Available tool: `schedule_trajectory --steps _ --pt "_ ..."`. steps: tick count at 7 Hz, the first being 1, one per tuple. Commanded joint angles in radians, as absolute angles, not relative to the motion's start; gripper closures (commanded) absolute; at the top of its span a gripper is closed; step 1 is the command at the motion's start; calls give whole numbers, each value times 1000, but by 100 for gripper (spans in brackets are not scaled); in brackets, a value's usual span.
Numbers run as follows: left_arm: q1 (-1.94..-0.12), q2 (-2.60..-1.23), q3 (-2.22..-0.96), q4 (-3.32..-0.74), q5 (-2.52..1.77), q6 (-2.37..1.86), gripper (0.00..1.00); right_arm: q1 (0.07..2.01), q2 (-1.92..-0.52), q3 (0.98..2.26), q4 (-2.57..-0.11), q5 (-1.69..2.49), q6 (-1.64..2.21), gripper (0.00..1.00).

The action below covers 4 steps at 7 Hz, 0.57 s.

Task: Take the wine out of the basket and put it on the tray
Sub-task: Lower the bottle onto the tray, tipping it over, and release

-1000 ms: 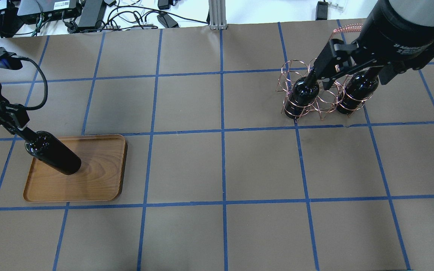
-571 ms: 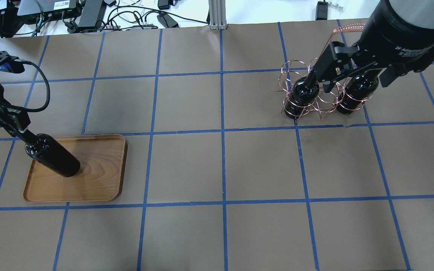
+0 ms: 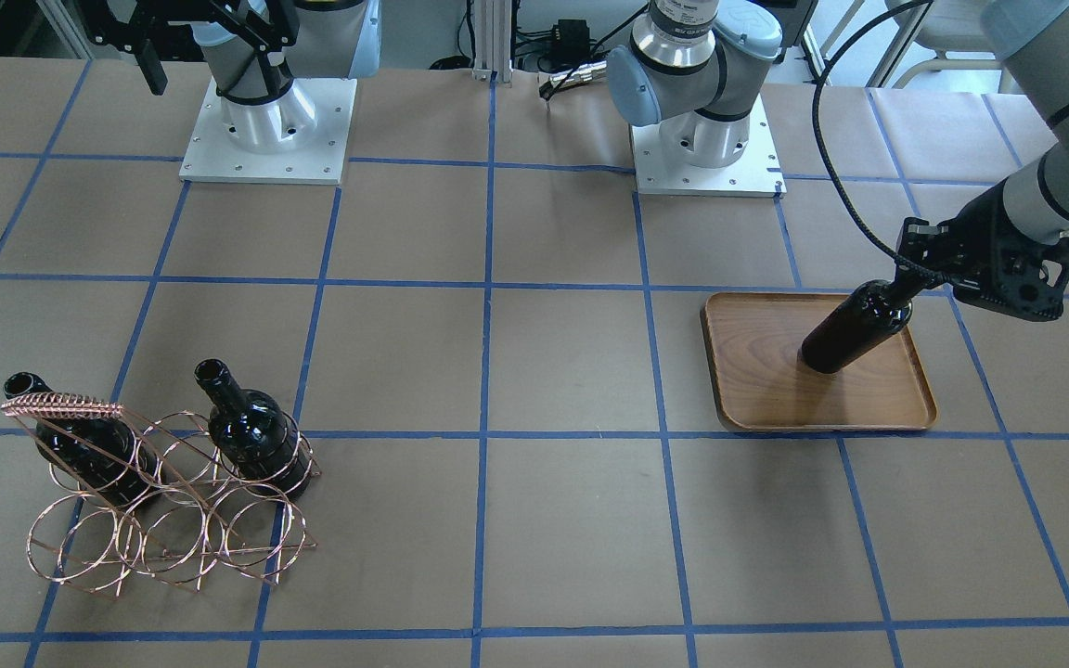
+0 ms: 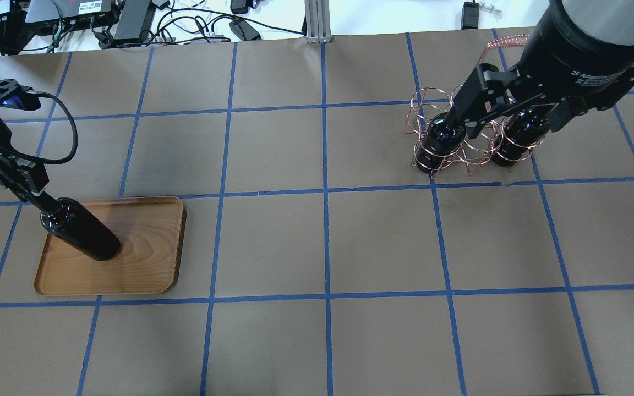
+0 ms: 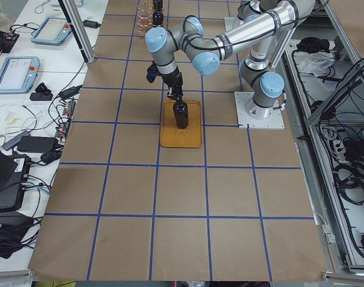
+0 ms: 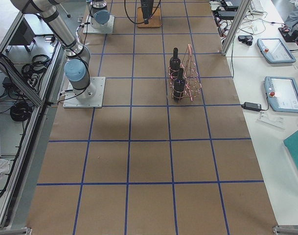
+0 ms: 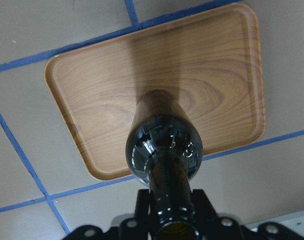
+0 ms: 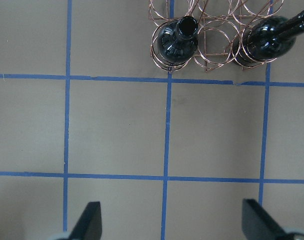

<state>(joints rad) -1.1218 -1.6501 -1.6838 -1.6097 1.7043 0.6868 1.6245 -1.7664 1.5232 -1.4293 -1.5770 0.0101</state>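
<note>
wine point(image 4: 80, 236) in left jaws over tray point(image 4: 146, 264); two bottles point(image 4: 442, 144) point(image 4: 518, 137) in basket point(image 4: 474, 155); right jaws spread.

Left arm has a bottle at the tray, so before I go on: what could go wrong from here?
1. The left claw grips the wine bottle only by its neck over the tray. Whether its base sits flat is unclear, so opening could topple it.
2. The open right claw, if it descends, could snag the basket handle or rings.
</note>
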Motion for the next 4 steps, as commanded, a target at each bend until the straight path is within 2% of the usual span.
schedule_trajectory --steps 1,4 --pt "-1132 -1629 -1677 -1615 1709 631 0 1624 -1766 1523 -1425 -1574 9 0" --pt "-1140 -1570 -1661 -1699 1701 626 0 1624 -1763 1523 -1425 -1577 9 0"
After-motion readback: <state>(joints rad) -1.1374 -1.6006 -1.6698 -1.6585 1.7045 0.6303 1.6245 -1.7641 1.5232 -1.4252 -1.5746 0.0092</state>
